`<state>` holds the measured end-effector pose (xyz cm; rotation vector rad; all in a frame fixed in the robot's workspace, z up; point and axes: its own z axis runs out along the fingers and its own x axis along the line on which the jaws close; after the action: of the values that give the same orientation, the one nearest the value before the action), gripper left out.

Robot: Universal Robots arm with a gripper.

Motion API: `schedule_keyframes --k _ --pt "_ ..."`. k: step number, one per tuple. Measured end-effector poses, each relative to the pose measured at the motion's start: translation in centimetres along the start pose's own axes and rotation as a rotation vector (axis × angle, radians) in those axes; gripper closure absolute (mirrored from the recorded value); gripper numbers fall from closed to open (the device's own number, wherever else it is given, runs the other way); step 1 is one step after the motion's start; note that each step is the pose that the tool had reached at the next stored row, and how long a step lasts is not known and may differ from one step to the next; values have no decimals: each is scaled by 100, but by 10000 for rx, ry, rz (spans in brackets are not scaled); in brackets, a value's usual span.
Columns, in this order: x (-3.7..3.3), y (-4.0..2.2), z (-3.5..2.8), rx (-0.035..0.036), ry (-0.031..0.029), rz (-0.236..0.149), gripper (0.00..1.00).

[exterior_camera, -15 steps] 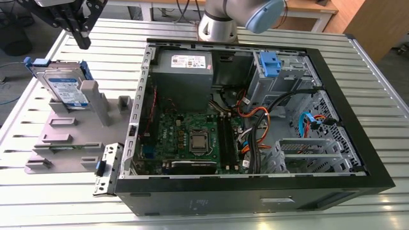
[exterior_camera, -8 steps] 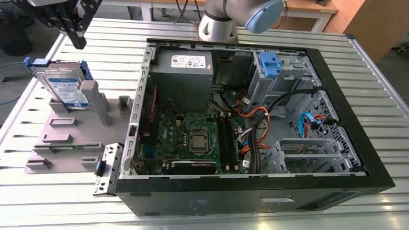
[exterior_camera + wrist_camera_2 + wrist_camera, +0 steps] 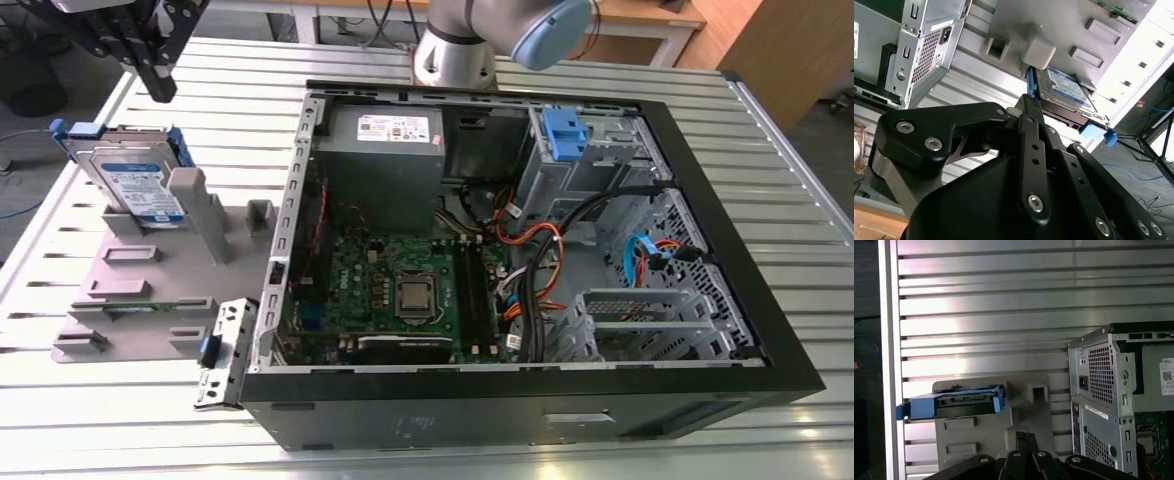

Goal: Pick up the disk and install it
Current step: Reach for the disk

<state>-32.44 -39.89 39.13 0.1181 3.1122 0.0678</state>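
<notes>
We are finding no print but the name DELL that we can make out word for word. On the exterior view's left, the disk (image 3: pixel 134 180) is carrying a white-and-blue label (image 3: pixel 147 195), its lines too small to read. Inside the computer case (image 3: pixel 738 250), toward its far side, the power-supply box (image 3: pixel 387 170) is wearing a white sticker (image 3: pixel 395 128) with fine rows of print. In the first wrist view we are seeing the same sticker (image 3: pixel 1166 376) within the case, bearing a small square code.

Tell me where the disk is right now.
The disk stands propped on edge in the grey holder at the exterior view's left, beside the open computer case, the gripper hovering nearby.
</notes>
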Motion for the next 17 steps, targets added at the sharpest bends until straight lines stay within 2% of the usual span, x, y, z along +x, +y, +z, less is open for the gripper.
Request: schedule_keyframes --k 4,9,17 --pt "24 -2 10 1 1 -1 89" --pt "86 -8 40 1 1 -1 89" --pt "204 -15 130 8 1 2 89"
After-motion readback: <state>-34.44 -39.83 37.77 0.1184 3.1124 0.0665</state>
